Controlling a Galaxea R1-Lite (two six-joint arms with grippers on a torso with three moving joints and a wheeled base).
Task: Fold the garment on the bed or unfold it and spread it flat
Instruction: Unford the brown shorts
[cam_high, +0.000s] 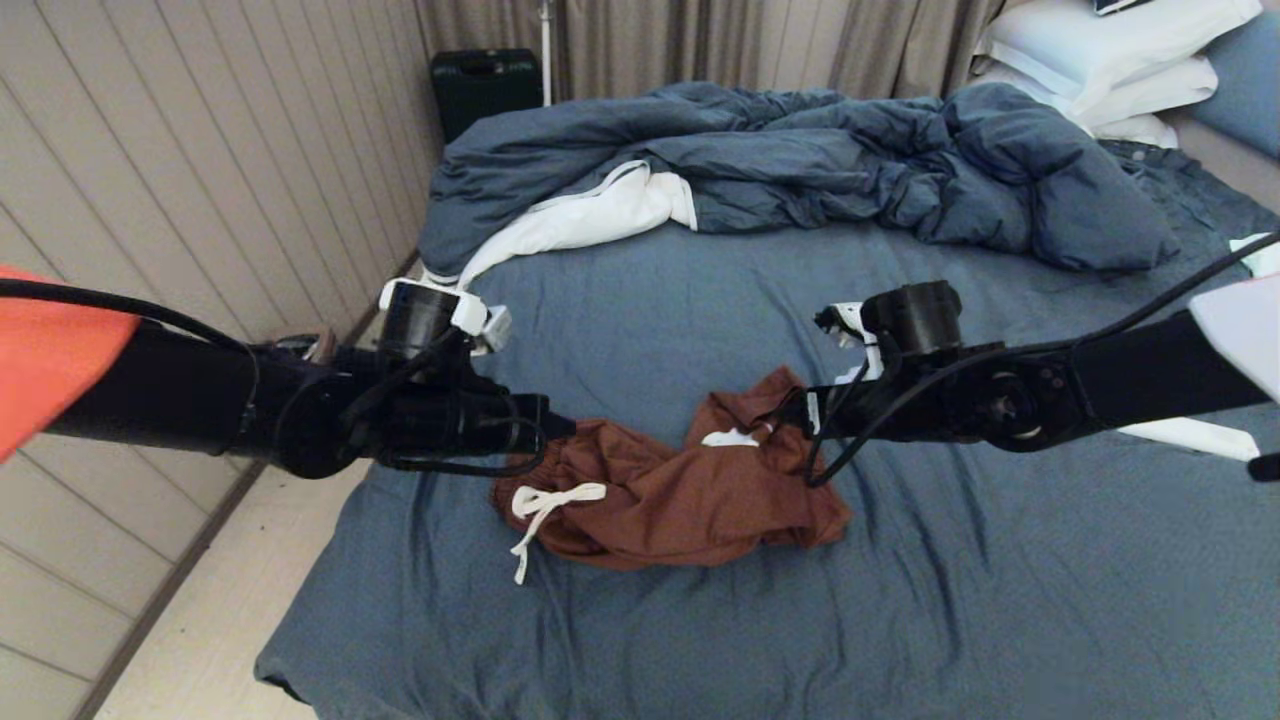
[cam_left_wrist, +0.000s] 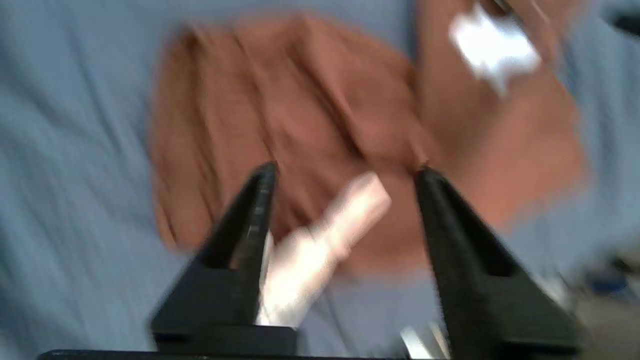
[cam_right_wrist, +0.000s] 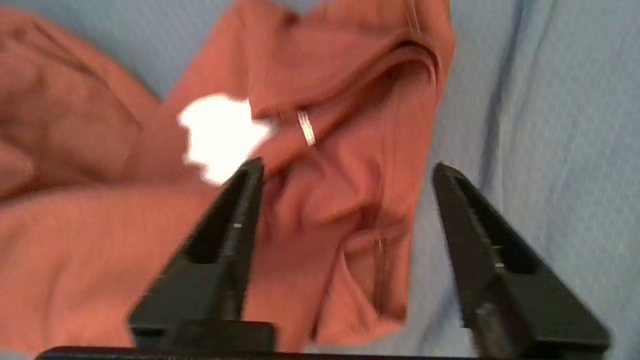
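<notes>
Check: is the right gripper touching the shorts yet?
Cannot tell. Right wrist view shows the right gripper open over the shorts; no contact or gap shows plainly.

rust-brown shorts (cam_high: 680, 500) with white drawstring (cam_high: 545, 505), slate-blue sheet (cam_high: 700, 640), dark blue duvet (cam_high: 850, 160) lined white, white pillows (cam_high: 1100, 50)
</notes>
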